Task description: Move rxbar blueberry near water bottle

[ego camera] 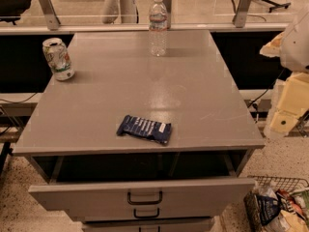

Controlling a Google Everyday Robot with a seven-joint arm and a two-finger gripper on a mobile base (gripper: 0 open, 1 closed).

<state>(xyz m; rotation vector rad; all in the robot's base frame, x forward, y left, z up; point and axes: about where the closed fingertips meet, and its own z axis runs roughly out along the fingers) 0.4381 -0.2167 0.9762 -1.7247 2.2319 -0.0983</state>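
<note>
The rxbar blueberry [144, 129] lies flat near the front edge of the grey tabletop [203, 86], slightly askew. The water bottle [158, 26] stands upright at the far edge, well apart from the bar. A white and green soda can [57, 58] sits at the left edge. The gripper [288, 105] hangs beyond the tabletop's right side, touching nothing there; whether its jaws are spread or pressed together I cannot tell.

Blurred end effector [288, 108], cropped at right

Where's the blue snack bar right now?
The rxbar lies near the table's front edge, centre of view, far from the bottle at the back; the gripper is off the table at far right.
</note>
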